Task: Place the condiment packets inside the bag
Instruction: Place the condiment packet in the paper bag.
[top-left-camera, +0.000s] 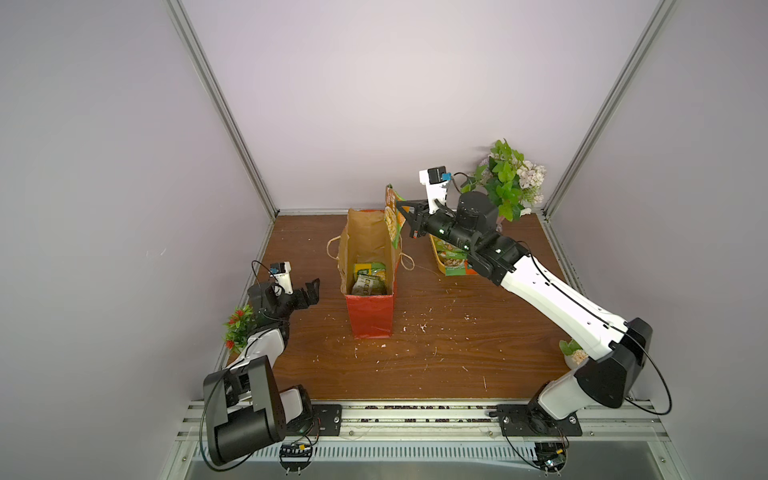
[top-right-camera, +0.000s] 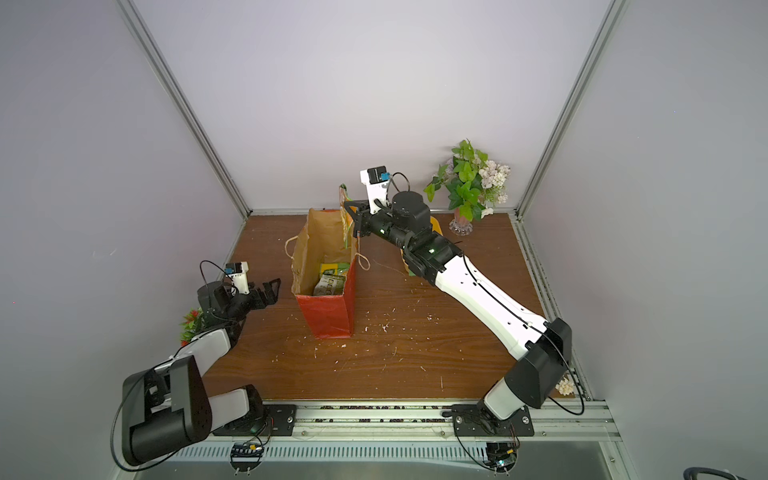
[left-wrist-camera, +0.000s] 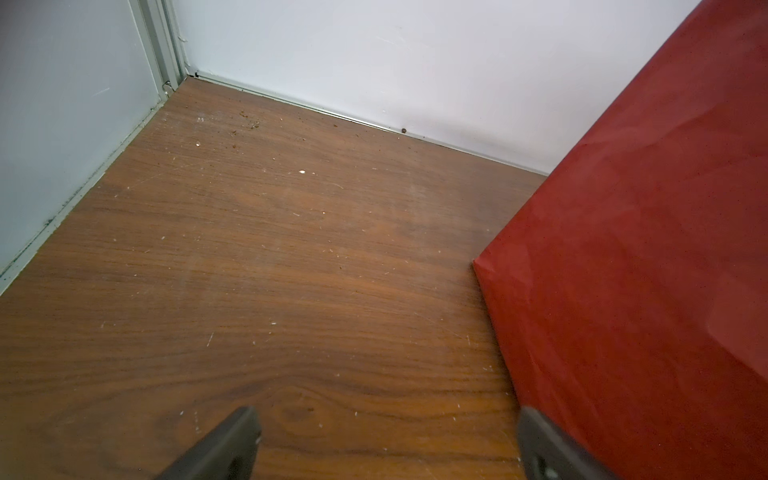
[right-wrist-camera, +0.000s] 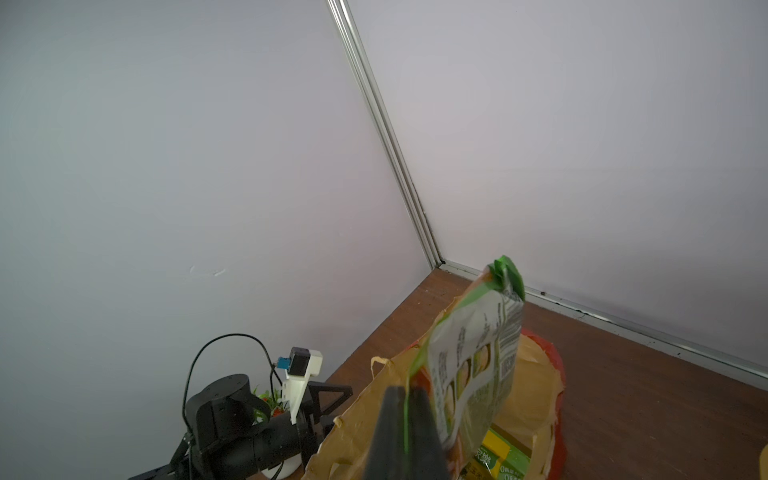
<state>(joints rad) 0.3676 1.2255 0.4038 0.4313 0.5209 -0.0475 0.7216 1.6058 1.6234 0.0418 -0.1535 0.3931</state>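
**Right gripper holds a green packet over the bag's rim**

In both top views the bag (top-left-camera: 370, 311) stands upright at the centre of the wooden table (top-left-camera: 436, 353). It is red outside and brown kraft inside, with its mouth open.

The right gripper (top-left-camera: 409, 218) is clamped tight on the edge of a green packet (top-left-camera: 391, 220). The packet stands on edge above the bag's far-right rim, just above mid-frame.

In the right wrist view the fingers (right-wrist-camera: 424, 432) pinch the packet's green seam at bottom centre. Its silvery back panel shows a barcode, small food pictures and lines of print too blurred to read.

At the lower right of that view, the packets in the bag (right-wrist-camera: 498, 453) lie on its floor. A yellow-green one carries white East Asian characters and what looks like a "0". The brand cannot be made out.

Right of the bag in a top view, partly behind the right arm, a yellow tub (top-left-camera: 436, 255) holds further packets (top-left-camera: 455, 261).

The left gripper (top-left-camera: 311, 291) sits left of the bag at mid-frame, jaws spread wide and holding nothing. In the left wrist view one of its fingers lies just beside the bag's red side wall at the lower right. Whether it touches the wall cannot be told.
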